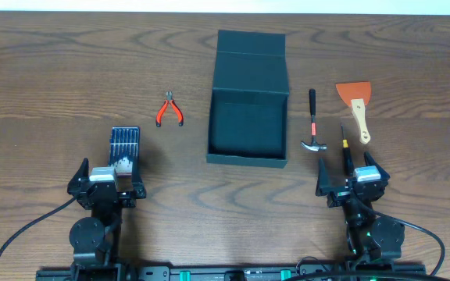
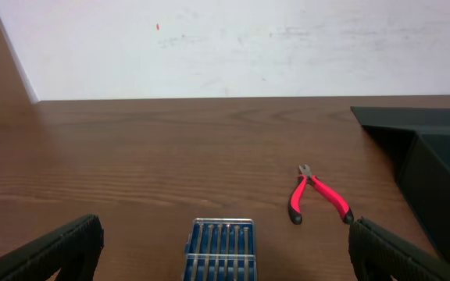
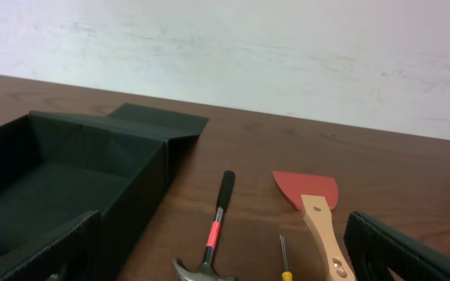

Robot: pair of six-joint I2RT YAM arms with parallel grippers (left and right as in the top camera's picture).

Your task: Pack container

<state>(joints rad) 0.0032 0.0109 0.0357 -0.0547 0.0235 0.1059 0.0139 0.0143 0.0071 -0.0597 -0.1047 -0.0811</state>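
Currently both claws gape wide, holding nothing: L claw (image 1: 106, 183) sits near-left, just behind a blue bit case (image 1: 124, 144); R claw (image 1: 352, 181) near-right, by the screwdriver (image 1: 346, 148). The container (image 1: 247, 129) sits at ctr, lid open to the far side, empty. My worry: the hammer (image 1: 313, 125) and screwdriver lie close together, so grabbing one may knock the other.

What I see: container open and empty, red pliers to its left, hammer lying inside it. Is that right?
Not quite. The hammer is not inside; it lies outside, just right of the container, as the overhead view shows. The container is open and empty, and the red pliers do lie to its left.
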